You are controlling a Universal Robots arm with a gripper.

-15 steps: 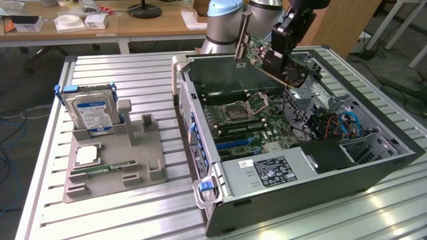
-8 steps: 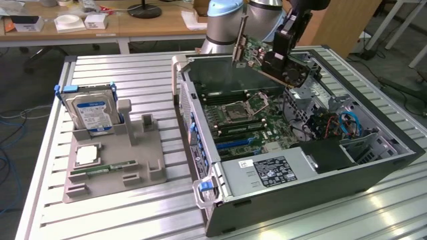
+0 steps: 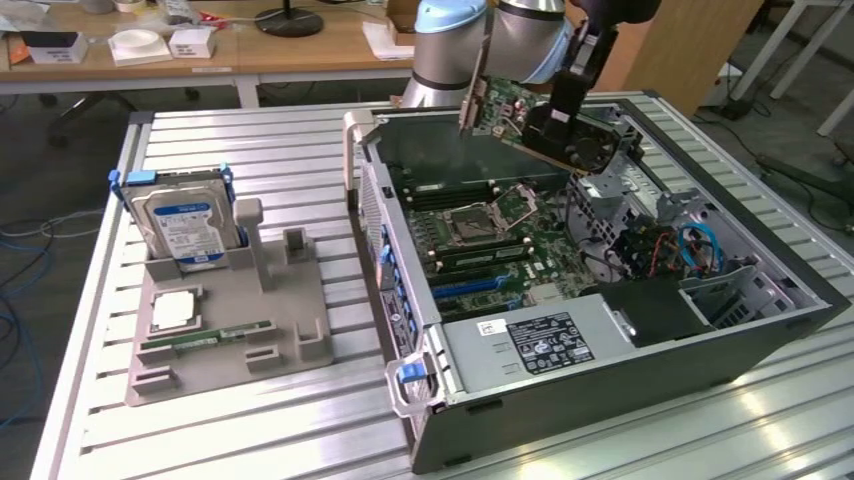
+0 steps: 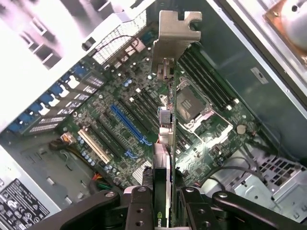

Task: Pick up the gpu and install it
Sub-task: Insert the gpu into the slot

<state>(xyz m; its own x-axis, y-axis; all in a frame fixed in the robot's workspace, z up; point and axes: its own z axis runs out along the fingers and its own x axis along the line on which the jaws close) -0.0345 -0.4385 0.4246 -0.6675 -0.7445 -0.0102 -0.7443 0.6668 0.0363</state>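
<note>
Hanging in the air over the open case, the gpu (image 3: pixel 507 108) is a thin, flat card with a green circuit board, a black face and a silvery metal end bracket (image 4: pixel 175 38). The black metal fingers (image 4: pixel 139 206) are closed part way onto it, one on each flat side, gripping the card (image 4: pixel 165 148) edge-on. In the exterior view the fingers (image 3: pixel 550 120) come down from a pale blue and grey robot arm (image 3: pixel 467 40) and hold the card tilted above the far end of the case, clear of the board below it.

The black steel computer case (image 3: pixel 747 330) lies on its side with the panel off. Inside is a green motherboard (image 3: pixel 494 250) crowded with small parts. The wrist view looks down on the motherboard (image 4: pixel 120 139), with a long blue plastic slot (image 4: pixel 127 124), a white slot (image 4: pixel 93 146) beside it and a square, shiny metal processor socket (image 4: pixel 189 103). A grey metal power supply box with a black label (image 3: pixel 534 345) fills the near corner.

Everything rests on a ridged aluminium bench (image 3: pixel 254 140). Towards the exterior view's left, well apart from the case, a grey moulded plastic holder (image 3: pixel 267 340) carries an upright silver hard drive with a blue label (image 3: pixel 187 225), a square silvery chip (image 3: pixel 174 310) and a narrow green memory stick (image 3: pixel 207 338).
</note>
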